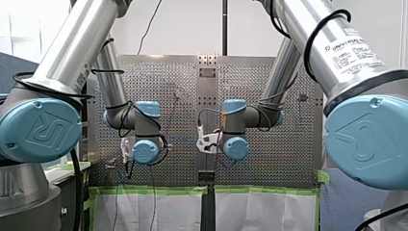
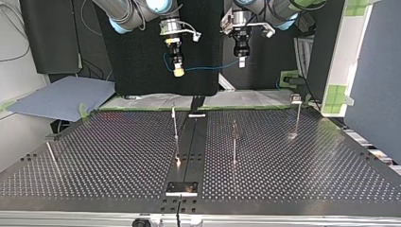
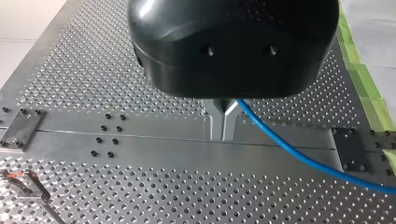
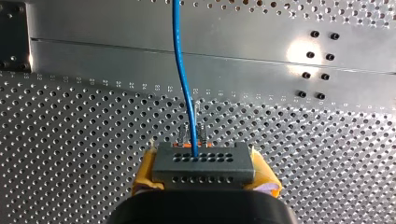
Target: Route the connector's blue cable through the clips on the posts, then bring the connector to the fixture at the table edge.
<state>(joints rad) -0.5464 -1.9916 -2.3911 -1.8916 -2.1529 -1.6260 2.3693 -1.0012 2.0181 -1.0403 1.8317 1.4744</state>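
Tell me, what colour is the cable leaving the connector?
Blue. The cable shows best in the right wrist view, running from the grey connector.

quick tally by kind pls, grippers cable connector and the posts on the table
grippers: 2 (my right gripper, my left gripper)
blue cable: 1
connector: 1
posts: 4, the last one looks slanted at the top view's left
total: 8
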